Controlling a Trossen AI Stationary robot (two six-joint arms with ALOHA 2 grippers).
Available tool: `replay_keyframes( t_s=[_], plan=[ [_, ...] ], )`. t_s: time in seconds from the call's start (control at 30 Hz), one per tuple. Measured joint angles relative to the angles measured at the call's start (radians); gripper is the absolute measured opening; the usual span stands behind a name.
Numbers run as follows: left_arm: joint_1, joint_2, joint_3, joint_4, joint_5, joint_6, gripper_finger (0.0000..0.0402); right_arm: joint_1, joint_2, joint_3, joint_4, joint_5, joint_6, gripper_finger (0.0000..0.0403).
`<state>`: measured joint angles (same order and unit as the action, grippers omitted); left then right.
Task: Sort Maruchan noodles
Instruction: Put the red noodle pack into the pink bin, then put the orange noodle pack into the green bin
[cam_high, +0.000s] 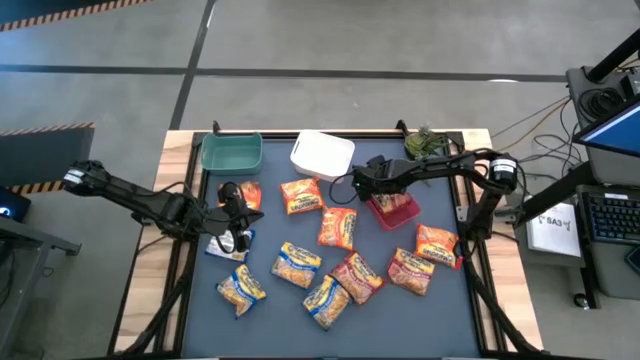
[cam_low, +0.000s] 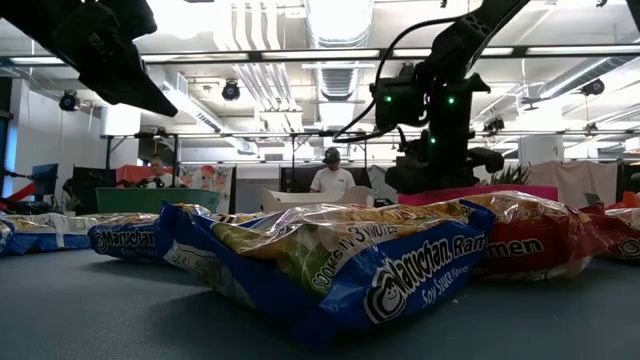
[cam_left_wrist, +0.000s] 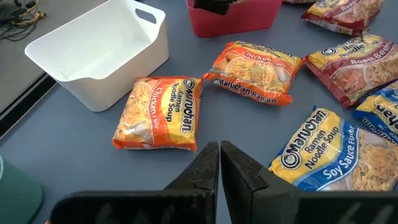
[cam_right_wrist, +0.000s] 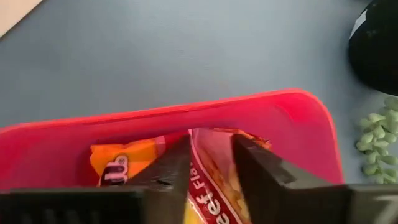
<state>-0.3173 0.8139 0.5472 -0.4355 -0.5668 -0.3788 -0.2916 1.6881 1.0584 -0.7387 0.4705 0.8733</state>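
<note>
DESK: Where is your claw, and what is in it?

ROBOT: My right claw (cam_right_wrist: 210, 146) hangs inside the red bin (cam_right_wrist: 298, 106), with a red-trimmed packet (cam_right_wrist: 214, 186) standing up right at it, over an orange packet (cam_right_wrist: 115, 165) that lies flat on the bin floor. Whether I am pinching the red one or only standing astride it, I cannot tell. My left claw (cam_left_wrist: 219, 152) waits pressed closed and empty above the mat, just short of a chicken packet (cam_left_wrist: 163, 112) beside the white bin (cam_left_wrist: 93, 56).

DESK: What could go wrong?

ROBOT: As I judge it, the crinkly wrapper may cling to me and ride out of the bin when I lift. It stands on edge, so it may also tip over the rim. The rest of the Maruchan noodles (cam_high: 298, 265) lie scattered on the mat, some overlapping, so a low pass could drag two at once.

DESK: Any legible print?

ROBOT: "Maruchan Ramen Noodle Soup" and "Chicken" on the near packet, "Soy Sauce Flavor" on a blue packet (cam_left_wrist: 317, 149), "Roast Beef" on a red packet (cam_left_wrist: 357, 65), and only "eef Fla" on the one at my right claw
</note>
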Motion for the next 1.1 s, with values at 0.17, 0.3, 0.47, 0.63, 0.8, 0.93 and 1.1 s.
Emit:
replay_keyframes(
  t_s=[0.17, 0.3, 0.47, 0.63, 0.8, 0.93, 1.1],
  plan=[
    [0.000, 0.000, 0.000, 0.000, 0.000, 0.000, 0.0000, 0.001, -0.021, -0.001, -0.006, 0.000, -0.021, 0.0017],
    [0.000, 0.000, 0.000, 0.000, 0.000, 0.003, 0.0000, 0.019, -0.069, 0.001, -0.018, 0.000, -0.023, 0.0010],
    [0.000, 0.000, 0.000, 0.000, 0.000, 0.003, 0.0000, 0.057, -0.149, 0.002, -0.029, -0.029, -0.035, 0.0009],
    [0.000, 0.000, 0.000, 0.000, 0.000, 0.003, 0.0000, 0.119, -0.218, 0.002, -0.076, -0.049, -0.008, 0.0009],
    [0.000, 0.000, 0.000, 0.001, 0.000, 0.003, 0.0000, 0.176, -0.266, 0.001, -0.090, -0.042, 0.031, 0.0009],
    [0.000, 0.000, 0.000, 0.002, 0.000, 0.003, 0.0000, 0.189, -0.275, 0.000, -0.140, -0.060, 0.055, 0.0009],
    [0.000, 0.000, 0.000, 0.002, 0.000, 0.003, 0.0000, 0.190, -0.274, 0.000, -0.139, -0.051, 0.068, 0.0020]
  ],
)
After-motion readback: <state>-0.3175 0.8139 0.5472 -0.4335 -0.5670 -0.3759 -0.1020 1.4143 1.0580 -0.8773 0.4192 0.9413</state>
